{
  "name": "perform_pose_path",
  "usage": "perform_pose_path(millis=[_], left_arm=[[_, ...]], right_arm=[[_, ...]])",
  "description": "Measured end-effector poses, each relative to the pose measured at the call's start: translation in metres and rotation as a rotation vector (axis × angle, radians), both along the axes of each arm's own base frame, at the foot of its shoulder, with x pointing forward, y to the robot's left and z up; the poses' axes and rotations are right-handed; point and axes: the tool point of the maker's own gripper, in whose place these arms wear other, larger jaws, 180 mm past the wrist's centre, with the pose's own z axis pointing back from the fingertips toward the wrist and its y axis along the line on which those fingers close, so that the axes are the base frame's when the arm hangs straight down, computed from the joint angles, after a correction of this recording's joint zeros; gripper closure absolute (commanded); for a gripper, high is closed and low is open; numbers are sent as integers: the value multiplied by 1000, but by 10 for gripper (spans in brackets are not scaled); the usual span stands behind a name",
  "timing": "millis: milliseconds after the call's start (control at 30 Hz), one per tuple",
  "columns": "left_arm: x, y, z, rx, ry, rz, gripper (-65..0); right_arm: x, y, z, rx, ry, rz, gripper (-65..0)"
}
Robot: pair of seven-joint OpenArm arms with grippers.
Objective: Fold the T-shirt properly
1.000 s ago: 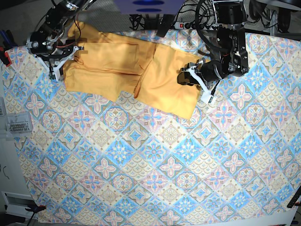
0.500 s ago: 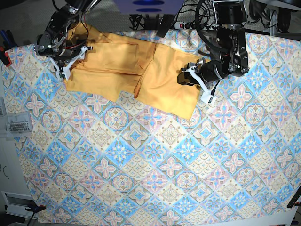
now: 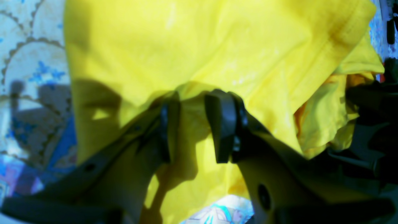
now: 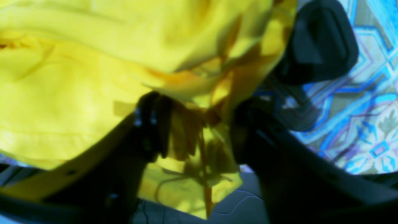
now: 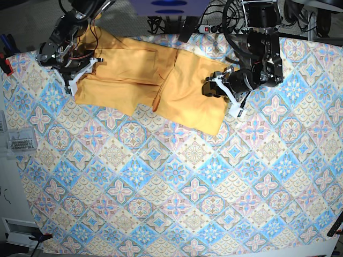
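Observation:
The yellow-orange T-shirt [image 5: 134, 75] lies partly folded along the far side of the table. My left gripper [image 5: 217, 91] sits at its right edge. In the left wrist view this gripper [image 3: 192, 124] is part open over the T-shirt [image 3: 186, 46], with fabric beneath both fingers. My right gripper [image 5: 80, 75] is at the shirt's left edge. In the right wrist view its jaws [image 4: 196, 130] stand apart with bunched T-shirt fabric [image 4: 77, 77] between them. That view is too blurred to show whether they pinch it.
A blue-and-pink tile-patterned cloth [image 5: 177, 176] covers the table. Cables and a power strip [image 5: 206, 27] run behind the far edge. A clear box [image 5: 19, 142] sits off the left side. A black rounded part [image 4: 320, 43] shows beside the right gripper.
My right gripper has shifted a little rightward onto the shirt's left edge, and its jaws are about as open as before. The left arm and its gripper look unchanged.

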Motion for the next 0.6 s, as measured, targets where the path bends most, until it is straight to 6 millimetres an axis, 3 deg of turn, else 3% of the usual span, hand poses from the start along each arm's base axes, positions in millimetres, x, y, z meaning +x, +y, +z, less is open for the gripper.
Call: perform_pose_path(millis=[133, 367, 467, 600], left_arm=[[0, 0, 0, 0, 0, 0, -185], [0, 0, 0, 0, 0, 0, -185], [0, 0, 0, 0, 0, 0, -185], [0, -1, 0, 0, 0, -1, -185]], right_arm=[[1, -5, 0, -13, 0, -11, -96], [1, -4, 0, -1, 3, -17, -76], [6, 15, 2, 100, -40, -31, -37], [5, 18, 1, 107, -38, -32, -32]])
